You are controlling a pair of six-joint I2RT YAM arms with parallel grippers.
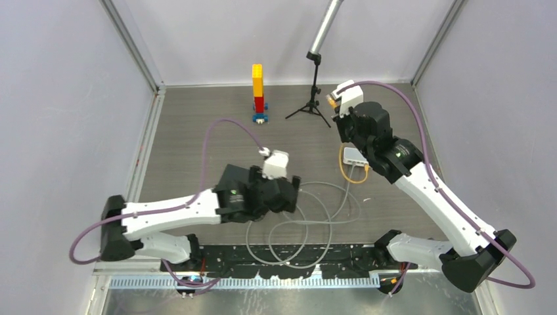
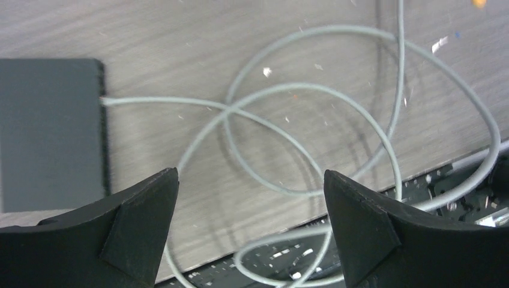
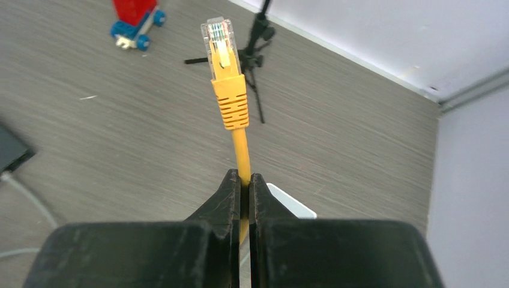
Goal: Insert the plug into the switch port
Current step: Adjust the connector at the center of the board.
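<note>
Right tool (image 3: 240,180) clamps yellow cable (image 3: 240,147) below light RJ45 plug (image 3: 223,54); cable likely floppy, ribbed boot steadier hold; left tool (image 2: 249,180) spread wide, empty.

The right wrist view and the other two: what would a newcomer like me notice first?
Probably the yellow network plug, sticking out ahead of the shut right gripper, which pinches its cord. Next comes the grey cable, looping across the table under the open left gripper. Near the back wall, a yellow, red and blue block tower stands out.
</note>
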